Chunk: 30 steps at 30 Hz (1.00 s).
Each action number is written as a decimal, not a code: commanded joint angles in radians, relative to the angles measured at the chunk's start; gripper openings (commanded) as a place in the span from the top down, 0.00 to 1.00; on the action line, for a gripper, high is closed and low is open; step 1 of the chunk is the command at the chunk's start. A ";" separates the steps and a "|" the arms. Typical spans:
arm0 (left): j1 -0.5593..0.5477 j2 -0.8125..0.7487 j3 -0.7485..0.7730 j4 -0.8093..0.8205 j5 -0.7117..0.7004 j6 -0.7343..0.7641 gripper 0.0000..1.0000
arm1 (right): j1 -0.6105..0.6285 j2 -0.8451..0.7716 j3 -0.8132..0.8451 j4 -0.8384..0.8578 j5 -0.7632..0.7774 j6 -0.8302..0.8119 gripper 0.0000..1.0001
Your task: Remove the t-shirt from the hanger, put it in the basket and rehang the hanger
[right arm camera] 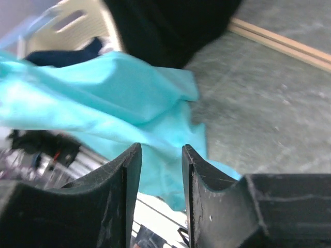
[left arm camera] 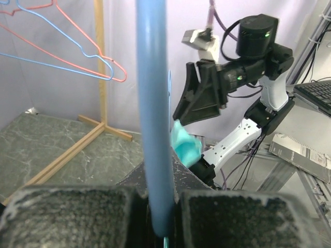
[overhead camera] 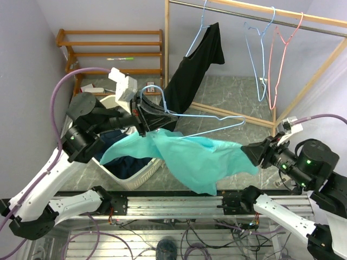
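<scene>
Found the teal t-shirt [overhead camera: 195, 160] strung out in mid-air between the two arms, sagging in the middle. Found its right end drawn to a point in the right gripper [overhead camera: 250, 151], which was opening; in the right wrist view, saw teal fabric filling the narrow gap between the fingers [right arm camera: 124, 196]. Saw its left part spread below the left gripper [overhead camera: 142, 118] and over the white basket [overhead camera: 138, 176]. Found the left gripper closed on the light blue wire hanger [overhead camera: 217, 117], whose bar stood pinched between the grey pads [left arm camera: 232, 217] in the left wrist view. Saw the hanger reaching right, just above the t-shirt and touching it near the left gripper; could not tell whether any part of it was inside the cloth. Noted dark clothes [overhead camera: 127, 165] in the basket. Behind, noted a black garment [overhead camera: 195, 65] hanging from the rail [overhead camera: 255, 16], two bare hangers [overhead camera: 271, 59] further right, and a wooden shelf [overhead camera: 108, 51] at the back left.
</scene>
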 commanded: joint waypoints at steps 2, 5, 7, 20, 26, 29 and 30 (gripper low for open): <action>0.003 0.093 -0.049 0.143 0.054 -0.054 0.93 | -0.001 -0.014 0.092 0.153 -0.419 -0.147 0.61; 0.003 0.159 -0.064 0.205 0.125 -0.104 0.93 | 0.000 0.005 0.141 0.192 -0.509 -0.166 0.60; -0.007 0.200 -0.062 0.237 0.178 -0.129 0.93 | -0.001 0.026 0.165 0.207 -0.525 -0.178 0.60; -0.175 0.303 0.042 0.048 0.229 0.023 0.93 | -0.001 0.173 0.088 0.196 -0.569 -0.240 0.56; -0.178 0.291 0.036 0.064 0.207 0.022 0.93 | -0.001 0.136 0.043 0.184 -0.611 -0.228 0.56; -0.178 0.292 0.032 0.074 0.202 0.016 0.93 | 0.000 0.118 0.032 0.174 -0.623 -0.223 0.64; -0.178 0.291 0.030 0.081 0.200 0.013 0.93 | -0.002 0.115 0.028 0.167 -0.622 -0.223 0.73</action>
